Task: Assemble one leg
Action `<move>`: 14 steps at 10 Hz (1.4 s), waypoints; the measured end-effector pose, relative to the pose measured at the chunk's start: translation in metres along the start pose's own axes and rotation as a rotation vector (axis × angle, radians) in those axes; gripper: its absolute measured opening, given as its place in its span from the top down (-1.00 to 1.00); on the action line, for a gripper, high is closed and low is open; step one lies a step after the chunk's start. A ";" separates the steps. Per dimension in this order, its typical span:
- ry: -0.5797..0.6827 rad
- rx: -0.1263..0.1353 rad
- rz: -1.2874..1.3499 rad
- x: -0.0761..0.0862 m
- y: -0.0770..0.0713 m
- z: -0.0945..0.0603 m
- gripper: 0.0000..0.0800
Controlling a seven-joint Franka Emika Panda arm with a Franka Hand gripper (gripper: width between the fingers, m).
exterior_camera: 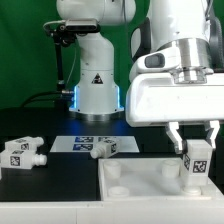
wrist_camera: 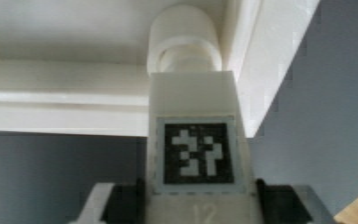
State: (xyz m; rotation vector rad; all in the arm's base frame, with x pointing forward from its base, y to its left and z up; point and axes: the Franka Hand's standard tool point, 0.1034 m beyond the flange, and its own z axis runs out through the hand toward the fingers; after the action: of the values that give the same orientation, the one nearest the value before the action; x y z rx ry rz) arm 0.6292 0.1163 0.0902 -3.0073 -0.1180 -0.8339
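Note:
My gripper is shut on a leg, a white blocky post with a black-and-white tag, held upright over the right part of the large flat white panel. In the wrist view the same leg runs from between my fingers to its round end, which meets a corner of the panel. Three more legs lie on the table: two at the exterior view's left and one near the middle.
The marker board lies flat behind the loose legs. The robot's white base stands at the back, with a green backdrop behind it. The panel has raised round bosses near its far edge.

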 end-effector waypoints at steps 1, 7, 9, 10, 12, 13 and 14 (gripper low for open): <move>0.007 -0.003 0.000 -0.003 0.001 0.003 0.29; 0.072 -0.006 -0.025 -0.002 0.004 0.004 0.29; 0.052 -0.007 -0.030 -0.004 0.003 0.006 -0.17; -0.018 -0.003 -0.009 0.000 -0.001 0.005 -0.47; -0.123 0.002 0.004 0.014 -0.002 0.002 -0.59; -0.216 0.002 0.012 0.021 0.000 0.003 -0.62; -0.314 0.001 0.019 0.023 0.001 0.004 -0.62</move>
State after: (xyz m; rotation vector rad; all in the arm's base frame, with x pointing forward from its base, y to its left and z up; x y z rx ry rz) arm 0.6509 0.1171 0.0989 -3.1074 -0.0931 -0.3531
